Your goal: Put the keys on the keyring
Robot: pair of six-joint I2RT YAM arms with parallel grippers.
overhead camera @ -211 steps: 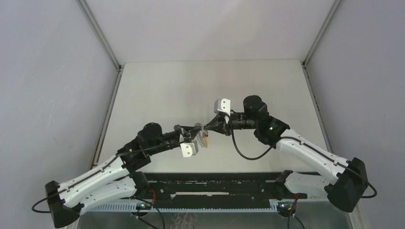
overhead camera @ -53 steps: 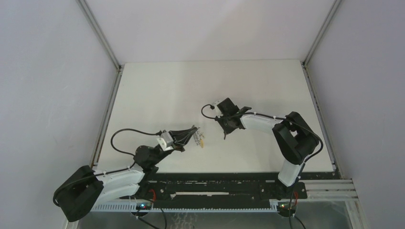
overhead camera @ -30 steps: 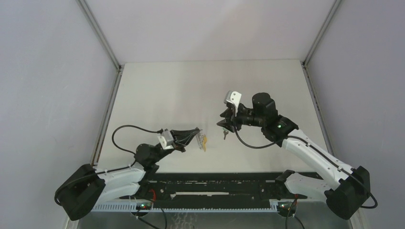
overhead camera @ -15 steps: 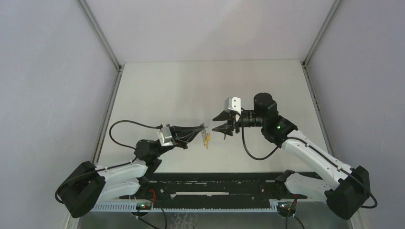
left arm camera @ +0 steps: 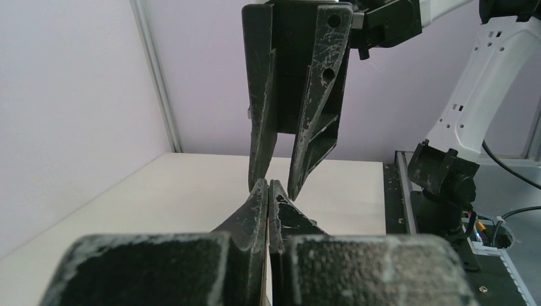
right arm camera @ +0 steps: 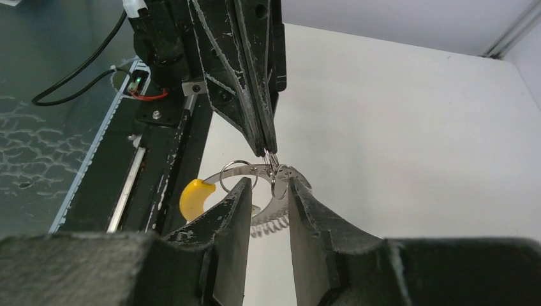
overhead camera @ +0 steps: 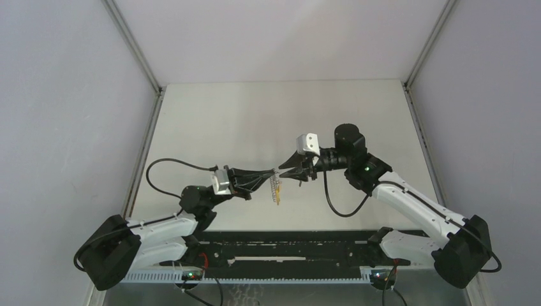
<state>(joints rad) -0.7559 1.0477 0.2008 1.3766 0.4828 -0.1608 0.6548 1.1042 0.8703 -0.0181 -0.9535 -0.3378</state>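
Note:
My left gripper is shut on the keyring, which hangs below its tips above the table. In the right wrist view the keyring shows its coiled metal spring, with small rings and the yellow-headed key on it, and the left gripper pinches its top. My right gripper is open, tip to tip with the left one. Its fingers straddle the ring without closing on it. The left wrist view shows my left gripper shut and the right gripper open just beyond. I cannot make out the green key.
The white table is walled at the back and both sides. A black rail with the arm bases and cables runs along the near edge.
The left gripper still holds the keyring in about the same place. The right gripper has opened, and its tips meet the left gripper's tips.

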